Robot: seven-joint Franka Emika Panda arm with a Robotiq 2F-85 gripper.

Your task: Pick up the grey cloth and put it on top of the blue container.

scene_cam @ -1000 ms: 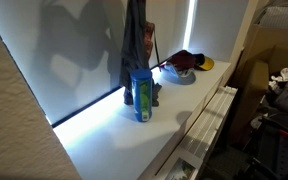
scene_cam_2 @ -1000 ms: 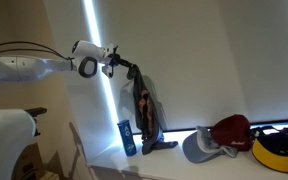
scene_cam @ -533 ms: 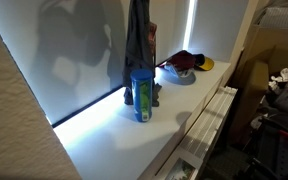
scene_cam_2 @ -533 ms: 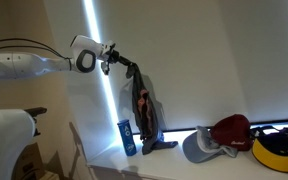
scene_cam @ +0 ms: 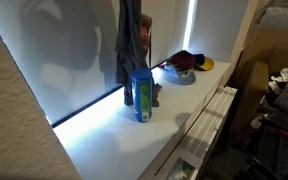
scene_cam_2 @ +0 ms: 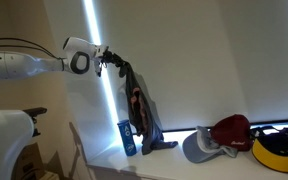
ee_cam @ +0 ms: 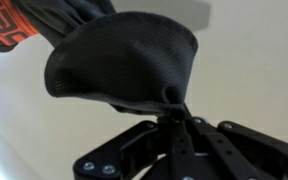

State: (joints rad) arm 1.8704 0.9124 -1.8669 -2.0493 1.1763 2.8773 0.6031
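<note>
My claw [scene_cam_2: 105,62] sits upper left in an exterior view, pinched fully shut on a bunched fold of the grey cloth [ee_cam: 124,65]. The wrist view shows the fabric gathered tight between the jaws at bottom centre, with reddish edging in the top left corner. Change over the last second: the claw has drifted leftward in frame at much the same height, dragging the top of the cloth with it. The cloth now hangs on a slant, from the claw down and to the right, rather than nearly straight. The blue container [scene_cam_2: 127,137] stands upright on the white surface [scene_cam: 124,145], lower centre, unmoved. The cloth's tail drops just beside it on the right and appears to reach down close to the surface; whether it touches, I cannot tell. In an exterior view the cloth comes down from the top edge behind the container [scene_cam: 141,95]. Judgement: lift done, placement not yet. The claw is off to one side of the lid, and the trailing tail could brush the slim container and tip it.
</note>
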